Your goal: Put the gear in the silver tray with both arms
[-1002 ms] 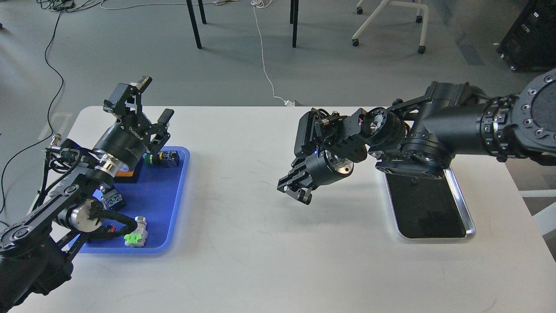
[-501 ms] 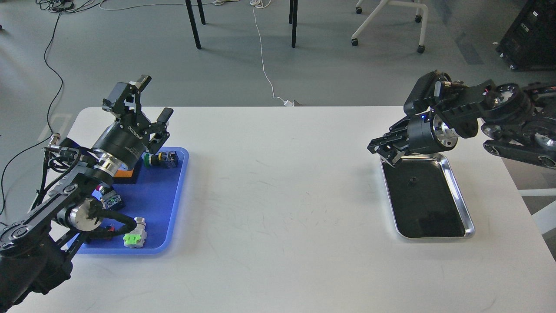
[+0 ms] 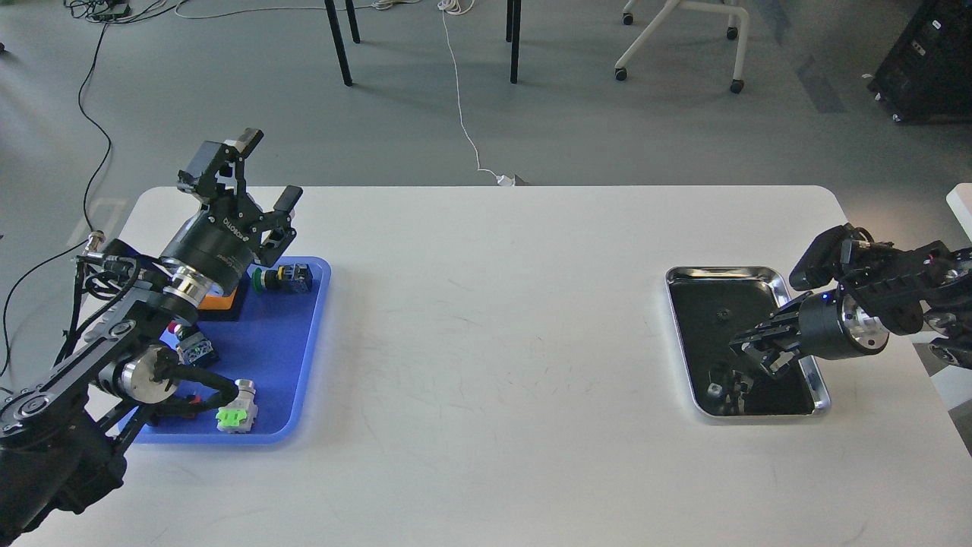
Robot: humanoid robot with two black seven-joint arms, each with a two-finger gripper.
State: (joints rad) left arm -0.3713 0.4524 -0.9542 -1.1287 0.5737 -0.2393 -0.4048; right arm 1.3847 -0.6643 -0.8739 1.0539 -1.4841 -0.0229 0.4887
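Note:
The silver tray (image 3: 793, 285) lies on the right of the white table. My right gripper (image 3: 750, 355) comes in from the right edge and hangs low over the tray's front half; its dark fingers blend with the mirror bottom, so I cannot tell their state or whether they hold anything. A small dark speck (image 3: 721, 311) sits on the tray bottom; I cannot tell if it is the gear. My left gripper (image 3: 258, 178) is open and empty, raised above the back edge of the blue tray (image 3: 292, 357).
The blue plastic tray holds several small parts: a green-capped switch (image 3: 282, 277), an orange and black block (image 3: 220, 304), a green and grey connector (image 3: 235, 410). The table's far edge runs behind both arms. Chair legs and cables are on the floor beyond.
My right arm swung from the table's middle to the right and came down over the silver tray. My left arm barely moved.

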